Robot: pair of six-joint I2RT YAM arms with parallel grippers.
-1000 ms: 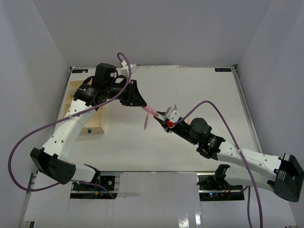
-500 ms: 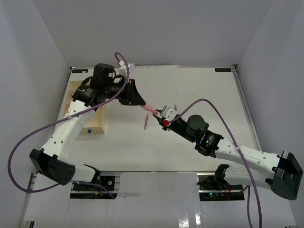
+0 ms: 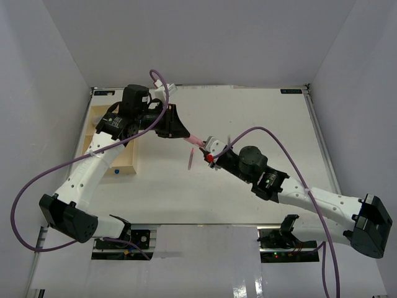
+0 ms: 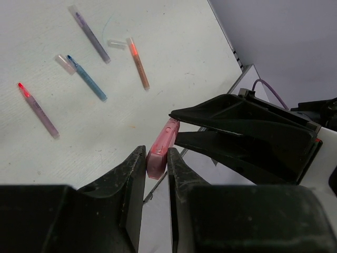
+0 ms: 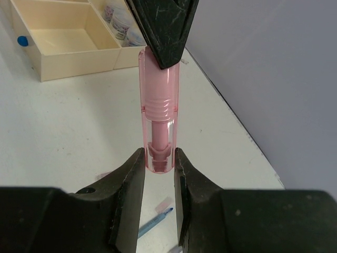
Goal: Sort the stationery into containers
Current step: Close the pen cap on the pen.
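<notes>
The left arm arches up over the tray [image 3: 127, 162] at the left edge of the desk [image 3: 267, 124], wrist turned rightward. Its pincer [image 3: 183, 133] is clamped on 1 end of the pink pen [image 3: 195, 140], which is held above the desk's middle. The right arm stretches low from the near right corner, its pincer [image 3: 209, 152] clamped on the pen's other, clear-capped end.

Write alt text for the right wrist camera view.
A clear pink pen runs up the middle of the picture, its lower end pinched by the right gripper and its upper end held by the left gripper from above. Behind it, on the white table, sits a cream tray with compartments. A blue pen lies near the bottom edge.
</notes>
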